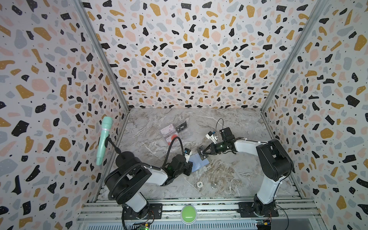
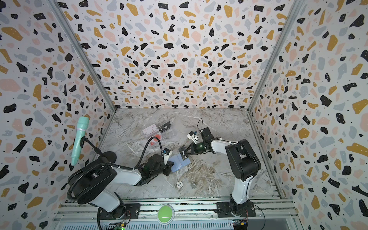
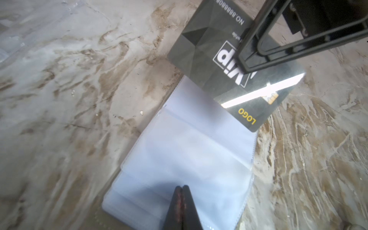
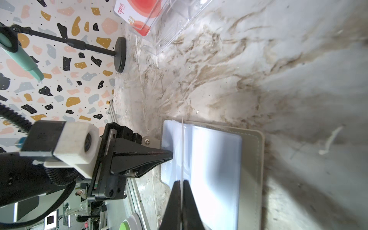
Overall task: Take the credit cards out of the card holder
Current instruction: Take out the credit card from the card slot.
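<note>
The card holder (image 1: 199, 162) (image 2: 180, 163) lies open on the marble, pale blue sleeves up, taupe cover (image 4: 252, 159) beneath. My left gripper (image 1: 190, 165) (image 3: 180, 187) is shut, its tips resting on the holder's clear sleeves (image 3: 189, 149). My right gripper (image 1: 205, 153) (image 4: 181, 182) is shut on a black "VIP" credit card (image 3: 215, 49) (image 2: 183, 153), held tilted over the holder's far end; in the right wrist view the card (image 4: 182, 149) shows edge-on. Three more credit cards lie in the clear tray (image 1: 180, 137): white-pink (image 1: 166, 129), black VIP (image 1: 181, 127) and red-circle (image 1: 173, 137) (image 4: 139, 12).
A poker chip (image 1: 199, 184) and a coin (image 1: 213, 186) lie near the front. A mint microphone (image 1: 103, 139) on a stand leans at the left wall. A green button (image 1: 188, 214) sits on the front rail.
</note>
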